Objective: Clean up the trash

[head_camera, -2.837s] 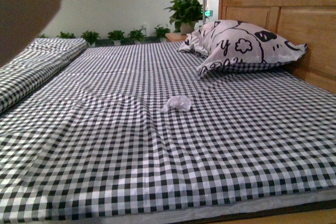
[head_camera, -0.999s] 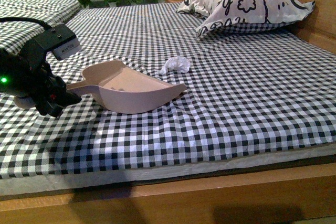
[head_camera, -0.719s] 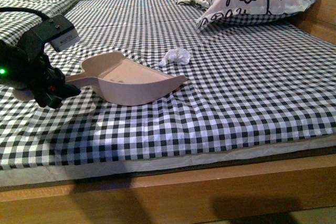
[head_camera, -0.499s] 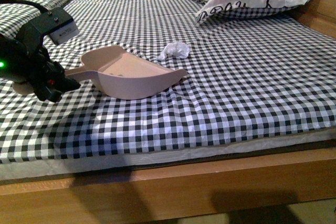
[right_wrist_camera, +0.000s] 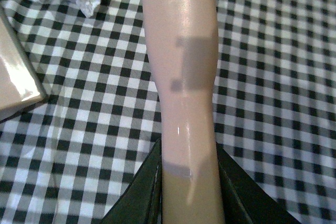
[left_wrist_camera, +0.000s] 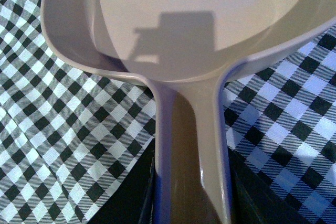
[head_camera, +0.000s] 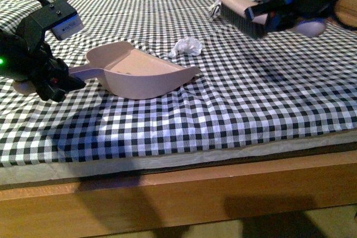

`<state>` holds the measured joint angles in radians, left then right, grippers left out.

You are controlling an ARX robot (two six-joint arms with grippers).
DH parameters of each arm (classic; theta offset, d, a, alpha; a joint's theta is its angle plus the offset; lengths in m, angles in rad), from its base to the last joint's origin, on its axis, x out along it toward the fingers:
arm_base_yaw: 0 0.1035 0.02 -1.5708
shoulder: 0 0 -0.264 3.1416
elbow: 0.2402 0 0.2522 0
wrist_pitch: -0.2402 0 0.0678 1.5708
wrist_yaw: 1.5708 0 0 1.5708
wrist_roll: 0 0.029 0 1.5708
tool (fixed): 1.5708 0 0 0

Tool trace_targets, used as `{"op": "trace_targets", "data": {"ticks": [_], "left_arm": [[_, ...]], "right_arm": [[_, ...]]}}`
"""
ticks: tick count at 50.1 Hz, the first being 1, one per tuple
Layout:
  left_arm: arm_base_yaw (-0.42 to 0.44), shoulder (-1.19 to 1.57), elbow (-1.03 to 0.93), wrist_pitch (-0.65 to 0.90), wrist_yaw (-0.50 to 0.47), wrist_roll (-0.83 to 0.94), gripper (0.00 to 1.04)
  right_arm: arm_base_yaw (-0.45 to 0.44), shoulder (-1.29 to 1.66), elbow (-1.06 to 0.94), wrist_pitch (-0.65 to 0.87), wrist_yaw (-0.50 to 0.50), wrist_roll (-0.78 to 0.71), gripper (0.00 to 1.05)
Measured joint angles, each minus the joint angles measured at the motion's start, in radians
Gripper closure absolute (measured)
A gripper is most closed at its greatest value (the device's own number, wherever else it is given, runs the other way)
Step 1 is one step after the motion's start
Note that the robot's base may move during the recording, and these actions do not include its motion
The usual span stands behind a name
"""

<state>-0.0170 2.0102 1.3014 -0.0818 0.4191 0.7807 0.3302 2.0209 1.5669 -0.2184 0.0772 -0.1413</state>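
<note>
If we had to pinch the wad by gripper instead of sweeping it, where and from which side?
Grip the wad across its bulkier crumpled body, not the thin tail pointing toward the dustpan. It lies flat on the bed, so coming straight down from above looks best, probably with the jaws spanning its narrow width. The pan's lip sits close on the near side, so a low side approach from there is likely blocked.

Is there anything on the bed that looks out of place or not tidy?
Yes. A small crumpled white wad of paper lies alone on the checked bedsheet, just beyond the dustpan held by the left gripper. The sheet is creased around the pan. The right gripper holds a brush above the bed.
</note>
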Motion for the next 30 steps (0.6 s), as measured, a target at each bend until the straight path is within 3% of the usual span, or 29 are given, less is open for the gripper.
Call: {"op": "trace_targets", "data": {"ticks": [22, 27, 30], "left_arm": [[0.0, 0.0, 0.0, 0.0, 0.0, 0.0, 0.77], [0.0, 0.0, 0.0, 0.0, 0.0, 0.0, 0.77], [0.0, 0.0, 0.0, 0.0, 0.0, 0.0, 0.77]], "right_arm": [[0.072, 0.328, 0.301, -0.063, 0.086, -0.008, 0.84], [0.08, 0.338, 0.321, -0.135, 0.02, -0.029, 0.84], [0.079, 0.336, 0.324, -0.177, -0.078, -0.056, 0.84]]}}
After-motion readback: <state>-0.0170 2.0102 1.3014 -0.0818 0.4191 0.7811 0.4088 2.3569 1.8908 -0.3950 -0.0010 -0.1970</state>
